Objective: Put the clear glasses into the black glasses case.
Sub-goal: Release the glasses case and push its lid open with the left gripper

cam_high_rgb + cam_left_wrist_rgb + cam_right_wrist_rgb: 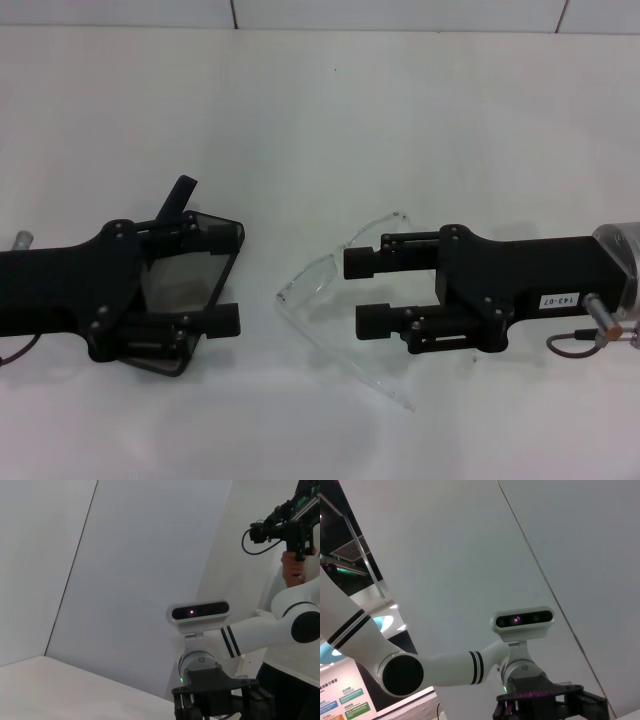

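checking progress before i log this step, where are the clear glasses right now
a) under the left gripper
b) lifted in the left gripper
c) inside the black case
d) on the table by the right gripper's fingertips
d: the clear glasses lie on the white table just ahead of the open right gripper, outside the black glasses case, which sits under the left gripper.

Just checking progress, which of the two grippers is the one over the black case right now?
The left gripper, open, is over the open black glasses case. The right gripper, also open, is instead at the clear glasses lying on the white table.
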`<action>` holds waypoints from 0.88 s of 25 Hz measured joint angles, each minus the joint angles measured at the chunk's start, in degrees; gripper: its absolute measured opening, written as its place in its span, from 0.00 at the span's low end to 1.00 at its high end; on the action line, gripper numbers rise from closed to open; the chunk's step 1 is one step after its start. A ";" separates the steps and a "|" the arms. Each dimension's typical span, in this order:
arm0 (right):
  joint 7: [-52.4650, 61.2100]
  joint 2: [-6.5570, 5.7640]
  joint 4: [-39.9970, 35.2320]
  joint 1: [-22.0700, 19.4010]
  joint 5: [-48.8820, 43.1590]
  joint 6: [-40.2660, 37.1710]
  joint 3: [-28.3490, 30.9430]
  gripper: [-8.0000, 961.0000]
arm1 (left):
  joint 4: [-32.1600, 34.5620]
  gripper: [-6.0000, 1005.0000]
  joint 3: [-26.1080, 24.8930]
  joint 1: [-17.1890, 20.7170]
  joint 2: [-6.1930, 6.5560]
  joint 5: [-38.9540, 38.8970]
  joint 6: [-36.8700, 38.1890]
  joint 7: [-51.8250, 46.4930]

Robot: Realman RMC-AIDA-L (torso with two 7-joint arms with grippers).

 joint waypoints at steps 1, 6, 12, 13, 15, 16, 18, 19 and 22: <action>-0.06 -0.01 -0.02 -0.03 -0.01 -0.01 0.06 0.66 | 0.00 0.86 0.01 0.00 -0.03 0.01 0.01 -0.05; -0.30 -0.16 -1.05 -1.04 -0.04 -0.01 0.23 0.66 | -0.31 0.85 0.03 -0.49 -0.63 0.03 0.02 -0.10; -0.31 -1.09 -5.04 -4.90 0.04 -0.03 0.35 0.66 | -0.27 0.85 0.01 -0.93 -1.57 0.04 -0.11 0.24; -0.31 -1.09 -5.04 -4.90 0.04 -0.03 0.35 0.66 | -0.29 0.85 -0.04 -1.10 -1.65 0.04 -0.12 0.16; -0.31 -1.31 -5.17 -5.55 0.07 -0.16 0.72 0.66 | -0.33 0.85 -0.07 -1.25 -1.72 0.04 -0.12 0.05; -0.31 -1.40 -5.21 -5.94 0.07 -0.26 1.22 0.66 | 0.80 0.85 -0.53 -1.45 -2.29 -0.14 -0.63 -1.81; -0.38 -1.86 -5.35 -7.14 -0.01 -0.71 3.35 0.66 | 3.75 0.85 -1.33 -1.47 -3.03 -0.01 -2.21 -5.55; -0.43 -2.19 -5.52 -7.86 -0.05 -1.00 4.60 0.66 | 6.84 0.85 -1.82 -1.37 -3.64 0.69 -3.80 -9.16; -0.51 -3.91 -5.88 -10.81 -0.05 -1.72 8.65 0.66 | 23.55 0.85 -1.62 -0.32 -6.17 9.47 -9.00 -24.37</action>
